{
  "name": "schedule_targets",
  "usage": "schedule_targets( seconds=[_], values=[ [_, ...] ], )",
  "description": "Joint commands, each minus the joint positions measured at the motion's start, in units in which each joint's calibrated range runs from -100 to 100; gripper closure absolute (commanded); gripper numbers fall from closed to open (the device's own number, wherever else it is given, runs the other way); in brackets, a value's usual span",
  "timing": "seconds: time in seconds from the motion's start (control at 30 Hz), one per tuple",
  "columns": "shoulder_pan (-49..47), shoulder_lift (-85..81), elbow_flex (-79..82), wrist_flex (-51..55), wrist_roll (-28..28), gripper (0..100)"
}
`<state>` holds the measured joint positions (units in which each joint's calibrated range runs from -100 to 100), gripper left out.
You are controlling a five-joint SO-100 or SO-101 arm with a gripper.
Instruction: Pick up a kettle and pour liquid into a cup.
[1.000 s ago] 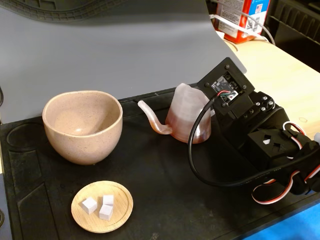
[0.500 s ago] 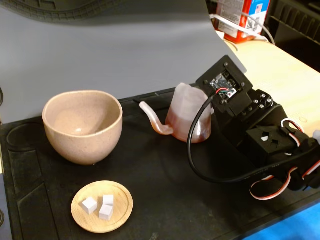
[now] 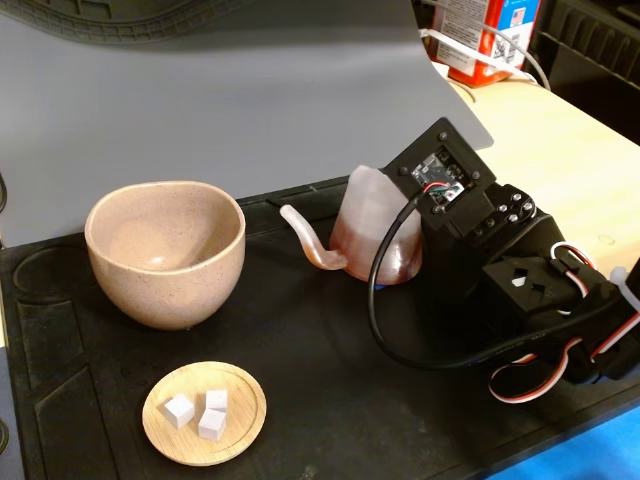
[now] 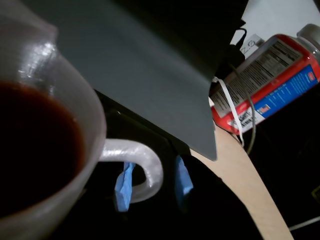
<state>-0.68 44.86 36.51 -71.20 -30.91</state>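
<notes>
Two views are given, and the fixed view is taken first. A black mat is seen spread over the table, and on it the cup stands upright at the left, its inside bare. Well apart from it, to the right, the kettle stands upright on the mat, its thin spout curved out toward the cup, and reddish liquid is seen through its lower wall. The arm is lowered just beside the kettle on its right, and the gripper is hidden behind the arm's own body here. A wooden dish with white cubes lies near the front edge, below the cup. In the wrist view, the kettle's open rim fills the left side, with dark liquid inside. The loop handle is seen between the two blue-padded fingers of the gripper; one pad lies against the loop and the other stands apart from it, so the claw is parted and nothing is clamped. A red-labelled bottle lies beyond.
</notes>
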Motion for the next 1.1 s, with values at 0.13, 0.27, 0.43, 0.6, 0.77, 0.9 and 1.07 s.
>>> schedule_targets(
  seconds=[0.13,0.27,0.43,0.6,0.77,0.9,1.07],
  values=[
    [-1.03,0.61,-3.66,-0.69,0.13,99],
    [-1.03,0.61,-3.39,-0.69,-0.19,99],
    [-1.49,0.02,-2.58,-0.69,-0.19,99],
    [-0.96,-6.55,4.59,-0.26,-0.24,99],
    [-0.73,-20.89,16.66,0.08,-0.29,99],
    [-0.96,-27.12,20.38,0.26,-0.29,99],
    [-3.01,-35.65,19.29,10.81,-0.29,99]
  ],
)
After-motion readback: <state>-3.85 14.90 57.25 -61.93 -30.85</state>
